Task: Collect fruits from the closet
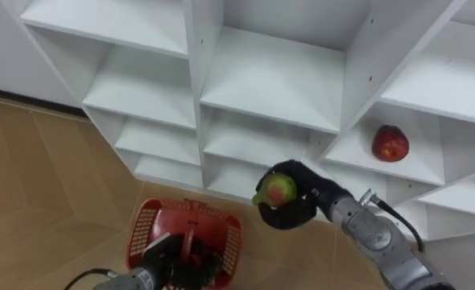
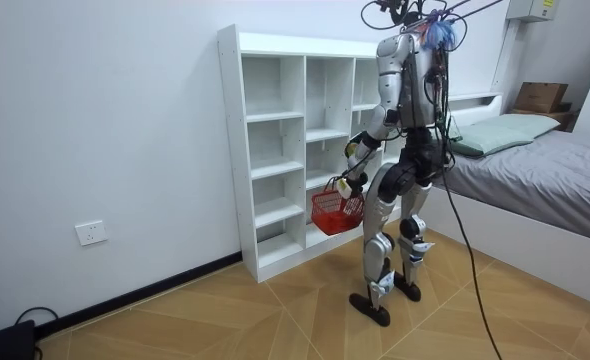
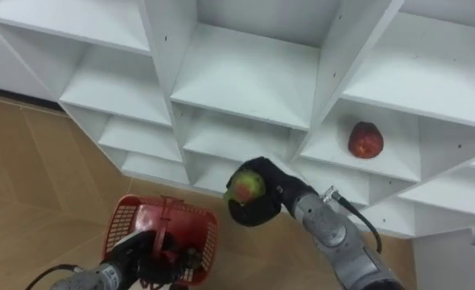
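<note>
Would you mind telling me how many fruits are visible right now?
2: a greenish fruit held in the right hand, a red apple on a right-side shelf. Others may hide in the basket.

Shelf unit (image 2: 231,150) before the robot, bed (image 2: 565,190) behind. Basket (image 1: 145,229) low at its left; right hand (image 1: 295,214) with a fruit (image 1: 276,192) right of it; apple (image 1: 390,143) on a shelf farther right.

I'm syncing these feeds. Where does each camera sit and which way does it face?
Left eye view: on the head, looking down at the white closet; left hand gripping the red basket, right hand holding a greenish fruit.
Right eye view: beside it, same scene, same hands.
Room view: across the room, facing the whole robot at the closet, bed nearby.
All three share closet and basket.
</note>
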`<state>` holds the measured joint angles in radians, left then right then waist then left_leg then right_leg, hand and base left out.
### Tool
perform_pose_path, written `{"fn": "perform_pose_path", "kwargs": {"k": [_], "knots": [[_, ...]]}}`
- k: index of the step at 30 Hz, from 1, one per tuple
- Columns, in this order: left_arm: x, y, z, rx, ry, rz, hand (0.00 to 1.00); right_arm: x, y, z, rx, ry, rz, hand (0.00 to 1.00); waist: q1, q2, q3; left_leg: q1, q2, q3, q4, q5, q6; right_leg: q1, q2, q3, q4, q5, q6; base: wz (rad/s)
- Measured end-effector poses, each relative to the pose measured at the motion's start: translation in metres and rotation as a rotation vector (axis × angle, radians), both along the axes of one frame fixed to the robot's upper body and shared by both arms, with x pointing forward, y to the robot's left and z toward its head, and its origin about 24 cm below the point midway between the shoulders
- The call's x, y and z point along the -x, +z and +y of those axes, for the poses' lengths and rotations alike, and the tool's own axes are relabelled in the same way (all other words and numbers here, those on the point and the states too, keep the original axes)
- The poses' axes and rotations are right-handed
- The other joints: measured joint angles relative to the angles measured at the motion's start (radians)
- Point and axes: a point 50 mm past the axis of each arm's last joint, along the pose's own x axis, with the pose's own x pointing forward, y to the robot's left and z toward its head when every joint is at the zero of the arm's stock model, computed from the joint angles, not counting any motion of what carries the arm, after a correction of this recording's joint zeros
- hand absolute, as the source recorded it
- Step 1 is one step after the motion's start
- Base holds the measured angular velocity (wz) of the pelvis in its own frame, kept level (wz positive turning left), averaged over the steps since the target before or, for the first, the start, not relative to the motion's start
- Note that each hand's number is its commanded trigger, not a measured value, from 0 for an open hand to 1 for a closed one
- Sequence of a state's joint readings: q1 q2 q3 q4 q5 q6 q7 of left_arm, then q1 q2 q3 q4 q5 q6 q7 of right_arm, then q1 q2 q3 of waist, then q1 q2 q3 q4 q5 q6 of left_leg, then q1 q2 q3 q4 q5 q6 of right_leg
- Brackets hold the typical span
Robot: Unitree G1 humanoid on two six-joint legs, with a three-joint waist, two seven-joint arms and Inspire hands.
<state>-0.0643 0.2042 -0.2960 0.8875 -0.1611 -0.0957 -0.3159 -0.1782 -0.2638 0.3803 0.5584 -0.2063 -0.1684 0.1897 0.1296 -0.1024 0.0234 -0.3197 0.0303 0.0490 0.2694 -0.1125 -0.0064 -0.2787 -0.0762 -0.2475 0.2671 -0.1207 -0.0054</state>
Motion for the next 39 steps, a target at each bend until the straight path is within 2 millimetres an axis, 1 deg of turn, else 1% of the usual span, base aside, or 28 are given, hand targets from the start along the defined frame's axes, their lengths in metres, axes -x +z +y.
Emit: {"fn": "perform_pose_path", "kwargs": {"k": [2,4,6,9,11,12,14,21,24,29,30,31,34,39], "knots": [[0.000,0.000,-0.002,0.008,-0.003,-0.003,1.00,0.000,0.002,0.005,-0.018,0.015,-0.005,1.00,-0.009,0.001,0.0000,-0.002,0.000,0.003,-0.001,0.000,0.000,-0.006,0.000,0.000,0.004,0.000,0.000,-0.08],[0.000,-0.001,-0.003,0.013,-0.004,-0.006,1.00,-0.001,0.008,0.013,-0.048,0.034,-0.027,1.00,-0.021,0.003,0.0003,-0.002,0.001,0.003,-0.001,0.000,0.000,-0.006,0.000,0.000,0.004,0.000,0.000,0.00],[0.000,-0.001,-0.005,0.018,-0.004,-0.006,1.00,-0.002,0.011,0.017,-0.065,0.052,-0.034,1.00,-0.023,0.006,0.0003,-0.002,0.001,0.002,0.000,0.000,0.000,-0.005,0.000,0.000,0.004,0.000,0.000,0.00],[0.000,-0.001,-0.007,0.024,-0.007,-0.005,1.00,0.000,0.010,0.020,-0.072,0.069,-0.020,1.00,-0.028,0.016,0.0000,-0.002,0.000,0.000,0.002,0.000,0.000,-0.002,0.000,-0.002,0.001,0.000,0.000,0.01],[0.000,-0.002,-0.008,0.025,-0.006,-0.006,1.00,0.002,0.007,0.019,-0.070,0.068,-0.008,1.00,-0.029,0.023,-0.0018,-0.002,0.000,-0.002,0.002,0.000,0.001,0.001,0.001,-0.003,-0.005,0.001,0.001,0.02],[0.000,-0.002,-0.009,0.026,-0.004,-0.006,1.00,0.005,0.005,0.018,-0.070,0.064,0.001,1.00,-0.029,0.026,-0.0039,-0.003,0.000,-0.003,0.000,0.000,0.001,0.003,0.002,-0.002,-0.008,0.001,0.001,0.00],[-0.001,-0.001,-0.009,0.026,-0.003,-0.010,1.00,0.008,0.002,0.017,-0.069,0.060,0.014,1.00,-0.029,0.028,-0.0051,-0.002,0.000,-0.001,-0.002,0.000,0.001,0.001,0.002,-0.002,-0.009,0.001,0.001,0.00],[-0.001,-0.001,-0.012,0.030,-0.001,-0.019,1.00,0.016,-0.013,0.015,-0.042,0.059,0.079,1.00,-0.045,0.029,-0.0050,0.000,0.001,0.004,-0.012,0.000,0.001,-0.003,0.002,0.001,-0.012,0.001,0.001,-0.01],[-0.003,0.000,-0.013,0.032,-0.002,-0.024,1.00,0.017,-0.014,0.015,-0.038,0.062,0.085,1.00,-0.045,0.031,-0.0041,-0.004,0.002,0.006,-0.013,0.000,0.000,-0.007,0.003,0.001,-0.012,0.001,0.001,0.00],[-0.005,0.000,-0.016,0.031,-0.026,-0.028,1.00,0.019,-0.017,0.014,-0.031,0.052,0.092,1.00,-0.042,0.043,-0.0029,-0.013,0.001,0.006,-0.013,0.000,0.000,-0.015,0.003,0.000,-0.013,0.001,0.001,0.00],[-0.005,0.001,-0.017,0.030,-0.027,-0.029,1.00,0.019,-0.017,0.014,-0.029,0.052,0.093,1.00,-0.042,0.047,-0.0033,-0.016,0.002,0.006,-0.013,0.000,0.000,-0.019,0.003,0.000,-0.013,0.001,0.001,0.00],[-0.006,0.001,-0.017,0.030,-0.028,-0.030,1.00,0.019,-0.018,0.013,-0.026,0.047,0.093,1.00,-0.042,0.052,-0.0015,-0.016,0.002,0.006,-0.014,0.000,0.000,-0.020,0.003,0.000,-0.012,0.001,0.001,0.00],[-0.006,0.001,-0.016,0.032,-0.022,-0.034,1.00,0.021,-0.023,0.009,0.001,0.029,0.103,1.00,-0.043,0.062,-0.0021,-0.016,0.001,0.007,-0.017,0.000,0.000,-0.022,0.002,0.001,-0.010,0.001,0.001,0.00],[-0.008,0.003,-0.016,0.040,-0.021,-0.055,1.00,0.021,-0.026,0.004,0.076,0.042,0.092,1.00,-0.049,0.064,-0.0016,-0.016,0.001,0.008,-0.016,0.000,0.001,-0.022,0.000,0.001,-0.009,0.001,0.001,0.00]]}}
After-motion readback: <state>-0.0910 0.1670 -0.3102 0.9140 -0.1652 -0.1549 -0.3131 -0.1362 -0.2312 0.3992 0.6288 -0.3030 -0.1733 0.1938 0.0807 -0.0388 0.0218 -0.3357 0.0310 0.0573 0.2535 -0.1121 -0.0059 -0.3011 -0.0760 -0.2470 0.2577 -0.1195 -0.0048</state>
